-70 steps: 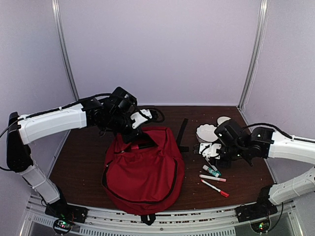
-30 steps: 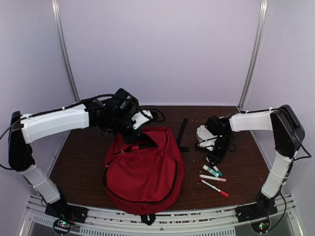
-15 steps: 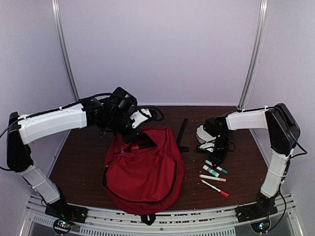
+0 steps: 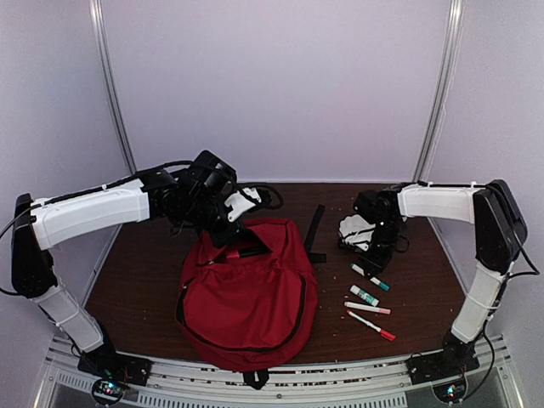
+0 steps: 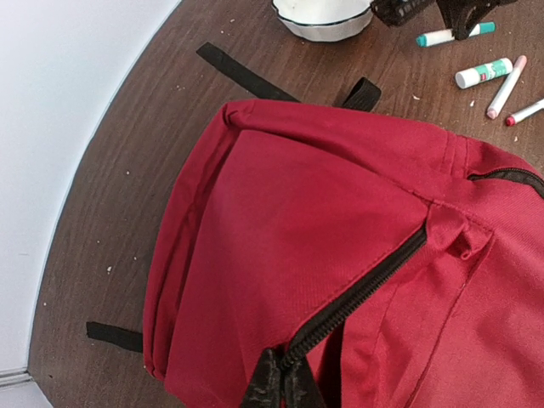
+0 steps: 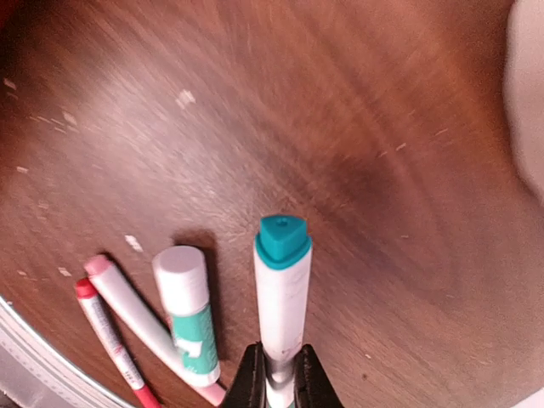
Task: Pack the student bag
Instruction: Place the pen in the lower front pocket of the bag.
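The student bag is a large red backpack with black zippers, lying in the middle of the table. My left gripper is at its far top edge. In the left wrist view my left gripper is shut on the bag at the end of a black zipper. My right gripper is shut on the middle of a white marker with a teal cap. In the right wrist view my right gripper holds that marker low over the wood.
A teal-and-white glue stick, a pink-tipped marker and a red-tipped marker lie right of the bag. White dishes sit behind the right gripper. Black bag straps trail across the table. Walls enclose the back and sides.
My right arm has swung up and over from the right side, come down on the teal marker and shifted it slightly away from the glue stick. The left arm and bag have not moved.
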